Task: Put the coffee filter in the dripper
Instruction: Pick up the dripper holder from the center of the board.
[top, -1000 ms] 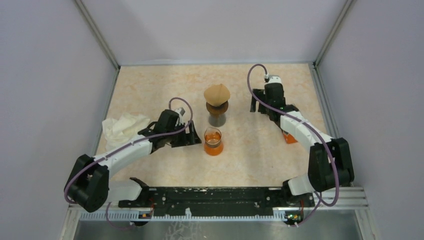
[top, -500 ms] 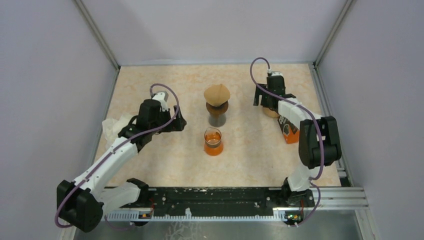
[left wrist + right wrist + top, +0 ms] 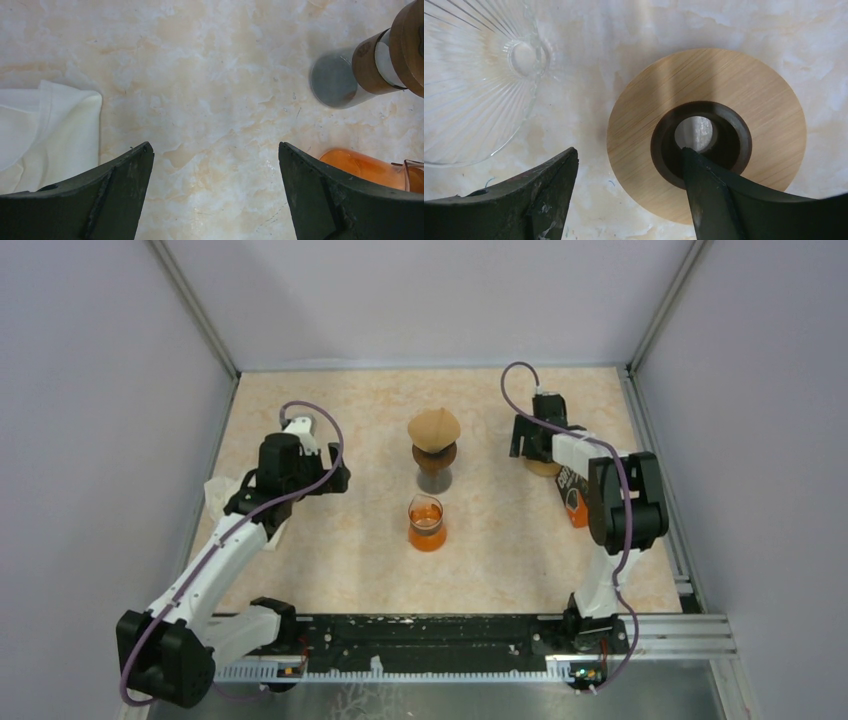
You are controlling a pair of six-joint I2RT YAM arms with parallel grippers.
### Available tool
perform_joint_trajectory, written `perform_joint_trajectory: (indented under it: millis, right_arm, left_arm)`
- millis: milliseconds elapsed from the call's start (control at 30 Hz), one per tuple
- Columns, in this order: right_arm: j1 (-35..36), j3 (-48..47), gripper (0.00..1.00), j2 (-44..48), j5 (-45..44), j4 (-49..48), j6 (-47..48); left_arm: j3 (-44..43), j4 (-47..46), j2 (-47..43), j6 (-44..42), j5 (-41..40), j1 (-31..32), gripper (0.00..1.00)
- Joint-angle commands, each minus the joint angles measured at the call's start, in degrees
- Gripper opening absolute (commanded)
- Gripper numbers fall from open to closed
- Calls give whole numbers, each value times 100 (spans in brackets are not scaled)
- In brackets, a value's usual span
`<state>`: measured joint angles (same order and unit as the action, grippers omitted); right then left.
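The brown paper coffee filter sits point-up on a glass vessel with a dark wooden collar at the table's middle; that collar shows at the right edge of the left wrist view. The clear ribbed glass dripper lies on the table next to a round wooden ring with a dark centre hole. My right gripper is open and straddles the ring's rim, one finger over the hole, the other over the table. My left gripper is wide open above bare table, holding nothing.
A beaker of orange liquid stands in front of the vessel. A crumpled white cloth lies at the left edge, under the left arm. An orange package sits below the right forearm. Walls enclose three sides.
My left arm drew back from the beaker toward the cloth and its jaws opened fully. The right arm folded in over the wooden ring, its jaws narrowing slightly.
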<state>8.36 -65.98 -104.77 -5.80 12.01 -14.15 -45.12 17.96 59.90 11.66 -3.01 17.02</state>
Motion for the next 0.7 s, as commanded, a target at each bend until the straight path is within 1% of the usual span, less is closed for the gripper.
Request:
perform_joint_trajectory:
  millis: [0,167,400,467,600,667]
  right_arm:
    - [-50,-348,74,-153,80,-133,-79]
    - [-53,-451,70,-344,48,-41,-112]
    - [-58,-412,61,-377,-22,4,-171]
    - [-53,-400,57,-365,9,25,-175]
    - [-49,-265,46,-193,83,12,-184]
    - [-45,-153,42,-59,162,-12,-228]
  left_arm:
    - [55,-213,-128,-146,102,-34,99]
    - [48,-213,-143,-153,55,-40,99]
    - [65,-223,-153,-163,67,-40,99]
    - [66,-222,-160,-164,66,-40,99]
    - [83,-231,-188,-164,89,-49,99]
    - [85,-231,-189,-170,90,-54,99]
